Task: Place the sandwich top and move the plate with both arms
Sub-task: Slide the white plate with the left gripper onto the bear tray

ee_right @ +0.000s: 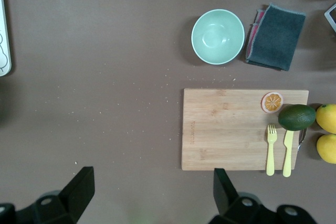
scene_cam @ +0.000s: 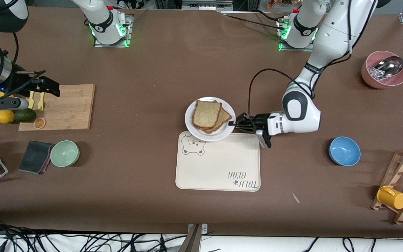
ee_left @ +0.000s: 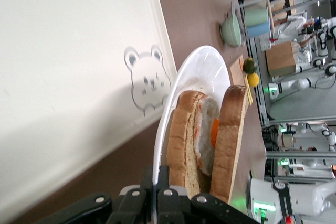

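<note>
The left claw is clamped tight on the rim of the plain round white plate, at the edge facing the left arm's end of the brown worktop. On the plate lies the sandwich top, a squarish slice of pale tan speckled wholemeal bread with a darker crust, resting on a more golden-brown lower slice; the left wrist view shows white and orange filling between the 2 slices. The plate overlaps the edge of the cream rectangular bear-printed tray, which lies nearer the front camera. The right claw waits with its fingers spread wide and empty, held up over the pale wooden cutting board at the right arm's end, where a yellow plastic fork and knife, a dark green avocado and a dried orange slice sit.
</note>
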`<move>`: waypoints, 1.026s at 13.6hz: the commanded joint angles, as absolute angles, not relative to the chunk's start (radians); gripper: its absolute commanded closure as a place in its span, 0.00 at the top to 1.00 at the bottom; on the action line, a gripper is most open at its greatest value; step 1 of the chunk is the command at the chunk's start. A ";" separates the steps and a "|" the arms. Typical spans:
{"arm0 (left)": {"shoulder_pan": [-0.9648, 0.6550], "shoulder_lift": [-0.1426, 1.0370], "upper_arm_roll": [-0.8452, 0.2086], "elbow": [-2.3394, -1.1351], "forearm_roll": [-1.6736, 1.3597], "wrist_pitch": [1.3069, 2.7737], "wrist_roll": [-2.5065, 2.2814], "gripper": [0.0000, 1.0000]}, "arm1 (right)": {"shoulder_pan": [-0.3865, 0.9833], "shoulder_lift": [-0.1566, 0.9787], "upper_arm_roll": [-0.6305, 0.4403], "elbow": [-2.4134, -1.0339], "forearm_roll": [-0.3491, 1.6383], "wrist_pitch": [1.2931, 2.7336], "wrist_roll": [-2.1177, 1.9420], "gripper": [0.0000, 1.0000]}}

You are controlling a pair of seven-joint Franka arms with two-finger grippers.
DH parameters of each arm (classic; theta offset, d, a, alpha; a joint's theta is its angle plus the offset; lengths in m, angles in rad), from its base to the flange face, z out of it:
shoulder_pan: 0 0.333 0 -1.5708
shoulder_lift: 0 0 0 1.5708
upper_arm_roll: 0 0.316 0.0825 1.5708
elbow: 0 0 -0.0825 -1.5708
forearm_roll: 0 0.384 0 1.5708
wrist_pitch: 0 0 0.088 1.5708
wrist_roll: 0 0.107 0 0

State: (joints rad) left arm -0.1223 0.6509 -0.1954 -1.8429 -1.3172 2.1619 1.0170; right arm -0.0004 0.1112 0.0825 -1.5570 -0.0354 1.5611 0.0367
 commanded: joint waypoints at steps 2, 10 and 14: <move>-0.118 0.774 -0.169 -1.627 -1.296 2.132 0.925 0.00 | 0.003 0.107 0.086 -1.555 -0.035 1.568 0.044 1.00; -0.118 0.997 -0.129 -1.352 -1.307 2.140 0.802 0.00 | 0.002 0.109 0.086 -1.555 -0.035 1.568 0.043 1.00; -0.121 1.011 -0.129 -1.347 -1.307 2.141 0.798 0.00 | 0.002 0.109 0.086 -1.555 -0.035 1.568 0.043 1.00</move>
